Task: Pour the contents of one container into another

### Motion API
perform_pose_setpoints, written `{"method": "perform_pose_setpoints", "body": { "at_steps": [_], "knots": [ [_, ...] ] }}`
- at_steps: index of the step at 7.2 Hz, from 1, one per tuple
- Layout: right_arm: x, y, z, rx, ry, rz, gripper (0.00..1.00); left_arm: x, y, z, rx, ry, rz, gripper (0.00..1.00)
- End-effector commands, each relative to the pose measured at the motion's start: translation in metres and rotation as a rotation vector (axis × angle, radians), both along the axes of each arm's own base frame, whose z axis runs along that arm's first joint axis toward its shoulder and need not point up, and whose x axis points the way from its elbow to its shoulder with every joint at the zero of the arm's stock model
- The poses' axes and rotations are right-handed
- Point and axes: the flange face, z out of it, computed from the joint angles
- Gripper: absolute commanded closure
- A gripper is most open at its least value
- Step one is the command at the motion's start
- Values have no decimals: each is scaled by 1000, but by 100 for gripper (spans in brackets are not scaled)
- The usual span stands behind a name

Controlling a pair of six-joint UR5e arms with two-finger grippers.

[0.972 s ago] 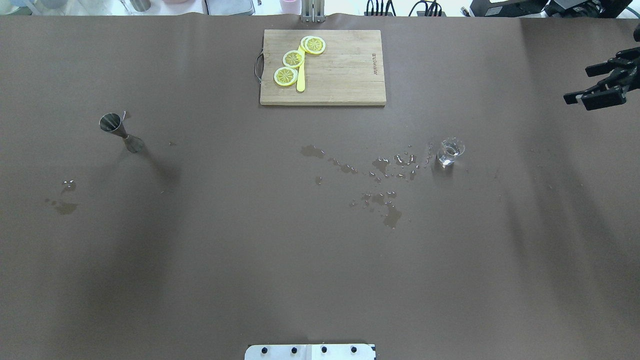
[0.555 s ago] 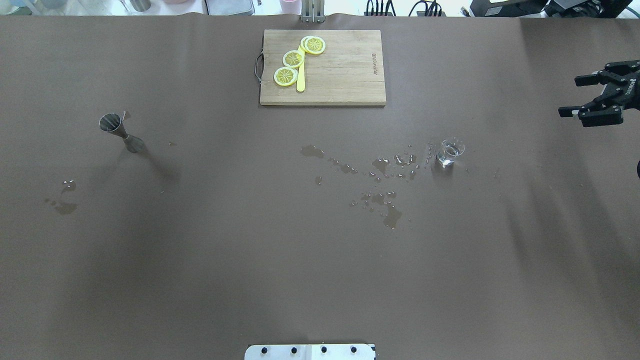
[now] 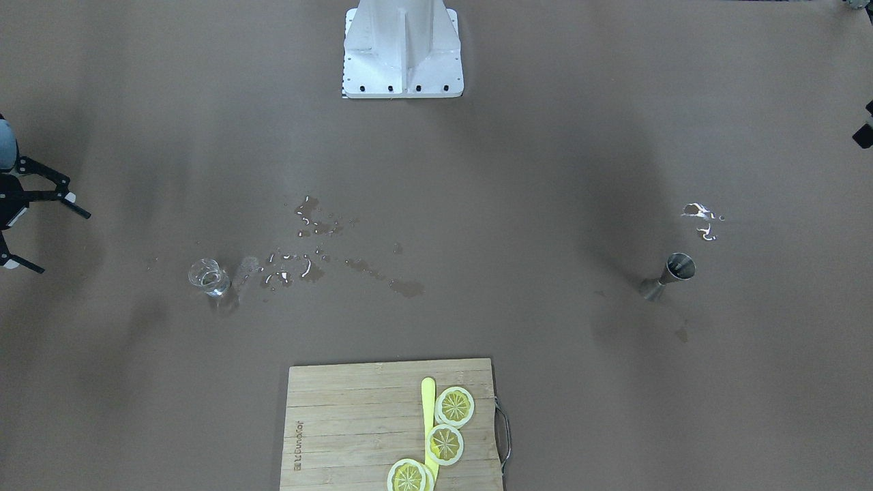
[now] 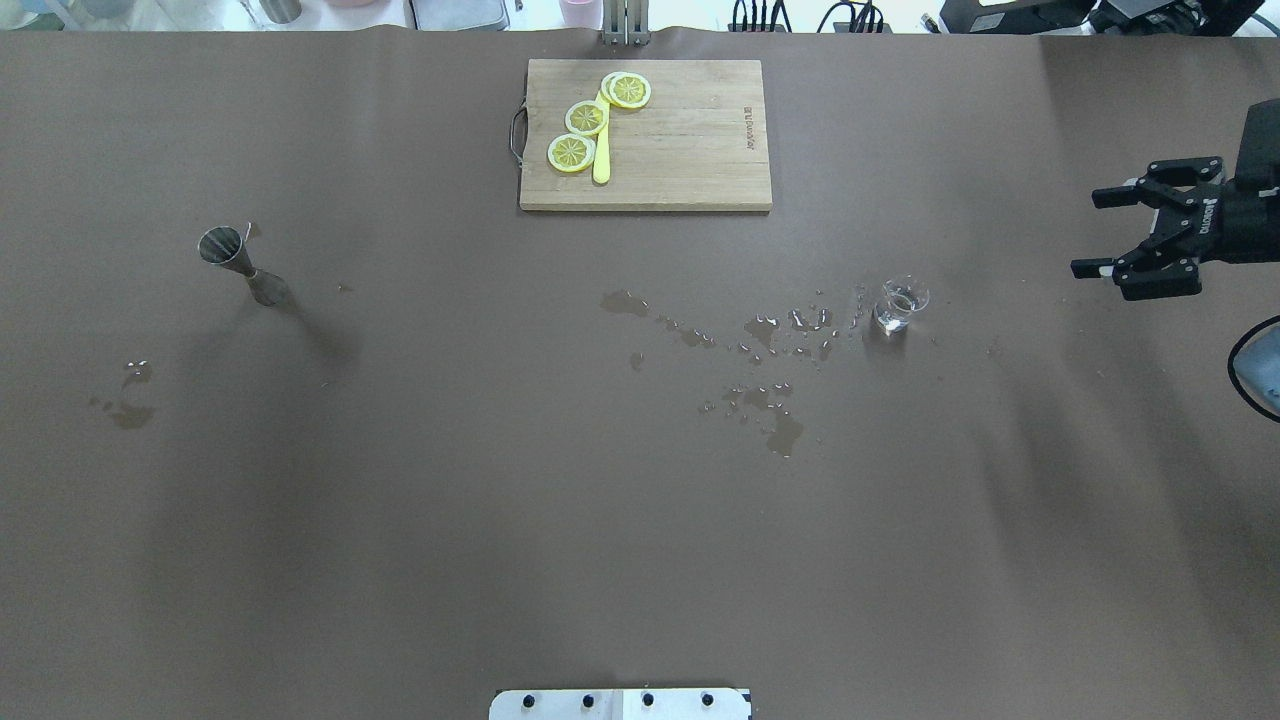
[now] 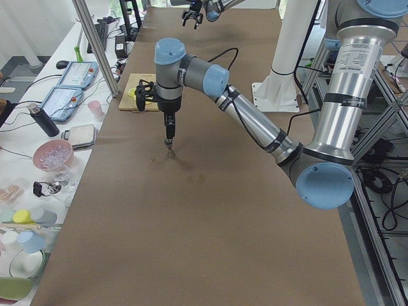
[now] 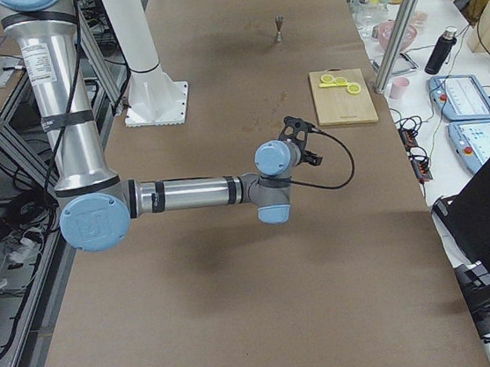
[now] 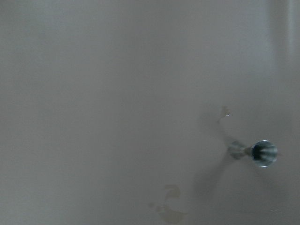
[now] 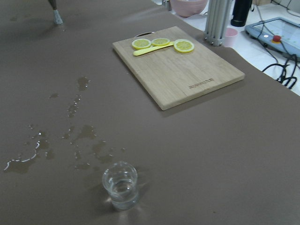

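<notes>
The clear glass tumbler [image 4: 900, 303] stands upright on the brown table right of centre, with a little clear liquid in it; it is also low in the right wrist view [image 8: 121, 185]. The steel jigger [image 4: 243, 263] stands upright far off at the table's left side, and the left wrist camera sees it from high above [image 7: 260, 153]. My right gripper [image 4: 1090, 233] hangs open and empty near the right edge, well to the right of the tumbler. The left gripper [image 5: 169, 131] points down high over the jigger; I cannot tell how its jaws stand.
A wooden cutting board [image 4: 690, 150] with lemon slices [image 4: 587, 117] and a yellow knife lies at the far middle. Spilled puddles and droplets [image 4: 770, 345] spread left of the tumbler, and a smaller wet patch [image 4: 128, 412] lies near the jigger.
My right gripper has come further into the overhead view, moving left and nearer towards the tumbler, still open. Tumbler and jigger have not moved.
</notes>
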Motion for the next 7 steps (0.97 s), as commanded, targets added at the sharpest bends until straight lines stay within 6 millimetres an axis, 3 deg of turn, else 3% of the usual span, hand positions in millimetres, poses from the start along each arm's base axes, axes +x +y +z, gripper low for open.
{"method": "perform_pose_setpoints", "body": {
  "at_steps": [1, 2, 3, 4, 5, 7],
  "knots": [
    [-37, 14, 3, 11, -1, -73, 0, 56, -14, -43, -14, 69, -77, 1],
    [-45, 8, 16, -12, 12, -89, 0, 78, -20, -48, 7, 112, -156, 1],
    [-59, -14, 25, 11, -2, -102, 0, 97, -17, -54, -15, 136, -232, 1],
    [-67, -31, 32, 17, -3, -101, 0, 124, -7, -68, 32, 156, -268, 1],
    [-62, -33, 31, 22, -6, -92, 0, 148, 3, -73, 29, 204, -399, 1],
    [-61, -34, 30, 20, -6, -92, 0, 207, 83, -54, 136, 132, -473, 1]
  ]
}}
